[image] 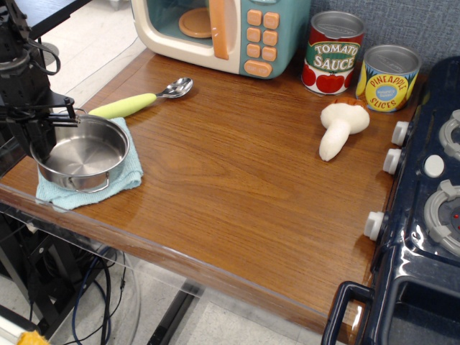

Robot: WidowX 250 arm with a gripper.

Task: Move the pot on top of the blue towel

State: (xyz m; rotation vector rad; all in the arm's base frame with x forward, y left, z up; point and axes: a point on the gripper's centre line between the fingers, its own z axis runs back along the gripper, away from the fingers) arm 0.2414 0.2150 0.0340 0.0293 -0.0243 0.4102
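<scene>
A: Back edge of the wooden surface [237, 187], what's logged?

B: Toy microwave [223, 32], teal and cream, orange buttons, orange plate inside. To its right, tomato sauce can [333, 53], then pineapple slices can [388, 77], close together, both upright.

A: In front of the cans?

B: White toy mushroom [340, 126] lying on its side, cap toward the pineapple can.

A: Left side?

B: Spoon [144, 99], green handle, metal bowl pointing toward the microwave.

A: Right edge?

B: Dark blue toy stove [417, 237], three white knobs on its side, grey burners. Below the surface, cables [93, 302], possibly on the floor; hard to tell.
</scene>
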